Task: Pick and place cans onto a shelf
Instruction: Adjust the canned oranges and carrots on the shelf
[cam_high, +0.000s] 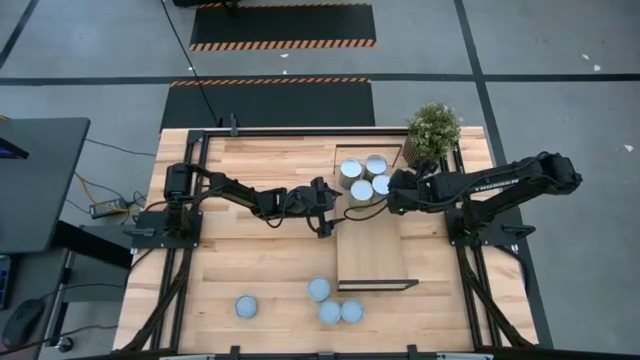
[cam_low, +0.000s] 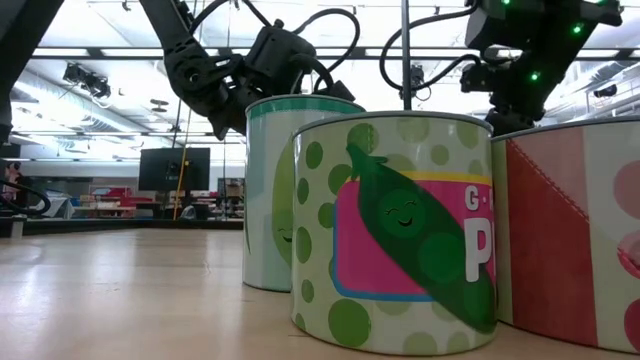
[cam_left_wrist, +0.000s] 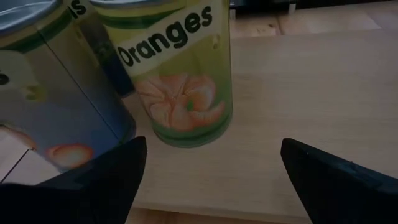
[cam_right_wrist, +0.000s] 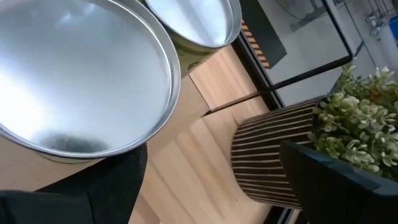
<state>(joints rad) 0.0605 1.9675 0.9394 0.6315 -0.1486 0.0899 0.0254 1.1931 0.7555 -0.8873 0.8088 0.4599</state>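
Hovering released at frame centre, left gripper (cam_high: 335, 212) and right gripper (cam_high: 388, 192) flanking four cans (cam_high: 363, 178) clustered on the shelf (cam_high: 372, 255), leaving four more at the bottom to fetch.

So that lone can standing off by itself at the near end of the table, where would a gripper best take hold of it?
Probably around its curved side wall, coming straight down from above. The lone can stands upright with its round top facing up, and bare table lies all around it, so fingers could drop on opposite sides. The other loose cans sit clustered, leaving less room.
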